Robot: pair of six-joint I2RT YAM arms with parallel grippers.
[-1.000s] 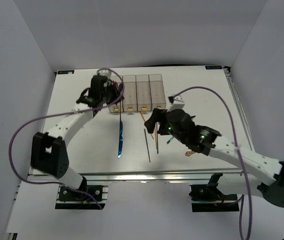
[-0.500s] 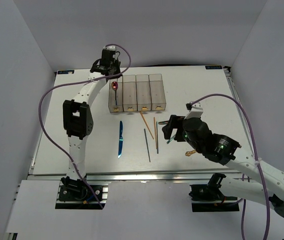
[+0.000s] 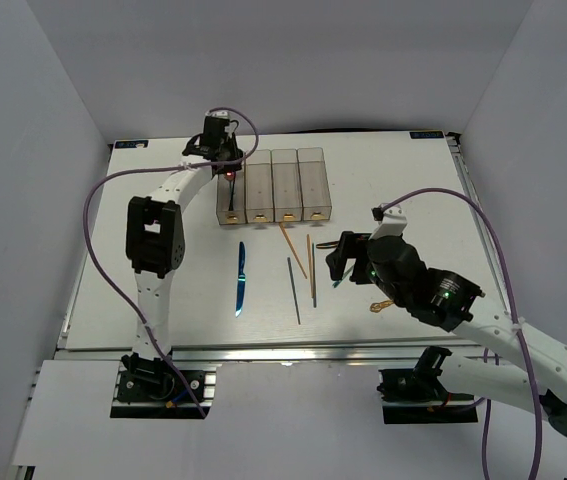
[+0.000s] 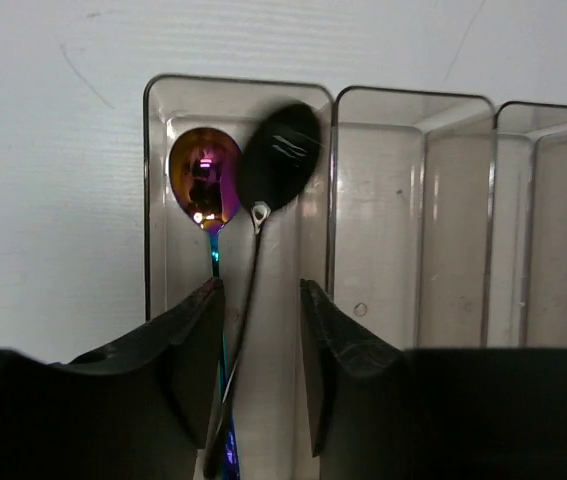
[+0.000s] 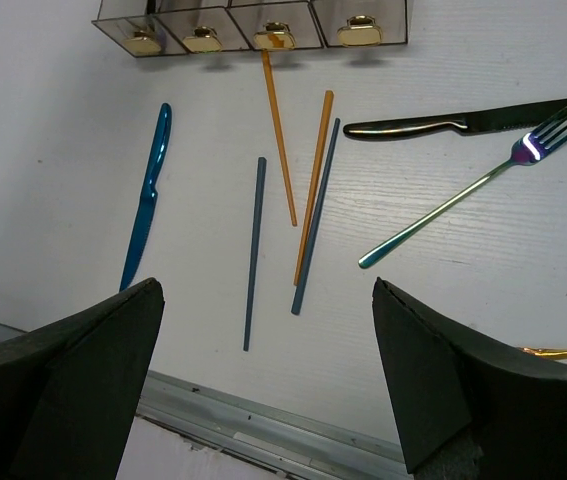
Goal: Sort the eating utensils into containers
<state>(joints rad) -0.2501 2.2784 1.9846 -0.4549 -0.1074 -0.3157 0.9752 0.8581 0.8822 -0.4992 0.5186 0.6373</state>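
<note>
Four joined clear bins point(image 3: 273, 186) stand at the table's far middle. In the left wrist view the leftmost bin point(image 4: 168, 260) holds an iridescent spoon point(image 4: 204, 190) and a black spoon point(image 4: 280, 168). My left gripper point(image 4: 261, 290) is open over that bin point(image 3: 227, 164); the black spoon's handle runs loose between its fingers. My right gripper point(image 5: 265, 290) is wide open and empty above the table point(image 3: 339, 262). Below it lie a blue knife point(image 5: 148, 200), a blue-grey chopstick point(image 5: 254, 250), two orange chopsticks point(image 5: 279, 135), a dark chopstick point(image 5: 316, 215), a black knife point(image 5: 463, 122) and an iridescent fork point(image 5: 463, 200).
A gold utensil point(image 3: 380, 306) lies right of the chopsticks, partly under the right arm. The blue knife point(image 3: 241, 278) lies left of the chopsticks point(image 3: 312, 270). The table's metal front rail point(image 5: 263, 430) runs close below the right gripper. White walls enclose the table.
The left arm stretched to the far end of the leftmost bin and lowered the spoon into it. The right arm drew back from the chopsticks to the right.
</note>
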